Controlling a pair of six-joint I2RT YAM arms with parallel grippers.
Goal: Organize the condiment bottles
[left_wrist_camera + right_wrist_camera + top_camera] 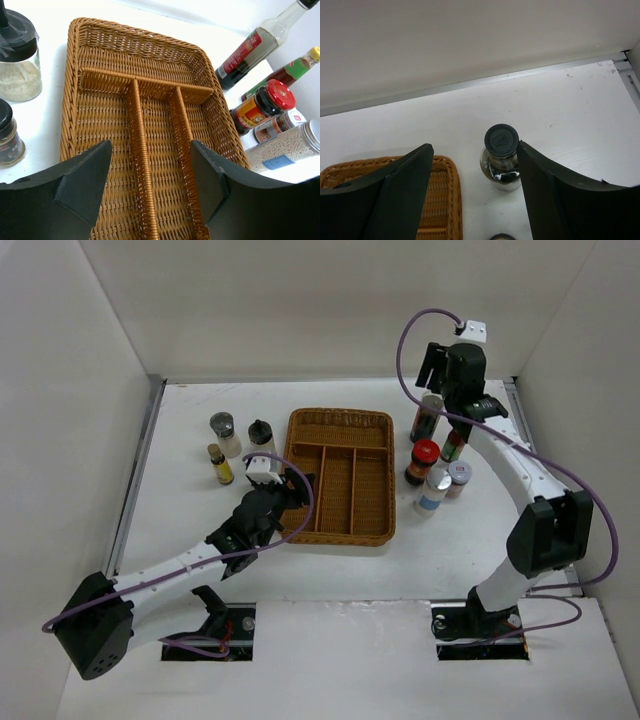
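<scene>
The condiment bottles stand in two groups beside the wicker basket [340,476]. On its left are a grey-capped jar [222,431], a black-capped shaker [261,435] and a small yellow bottle [220,465]. On its right are the tall clear bottle of dark liquid [428,418], a yellow-capped bottle [455,445], a red-capped jar [422,461] and two silver-capped jars [435,490]. My left gripper [297,483] is open and empty over the basket's left side [150,150]. My right gripper [432,375] is open above the tall bottle; its black cap [501,140] sits between the jaws [474,150], close to the right finger.
The basket [75,100] has one long far compartment and three near ones, all empty. White walls enclose the table on the left, back and right. A metal strip [470,85] runs along the back wall's foot.
</scene>
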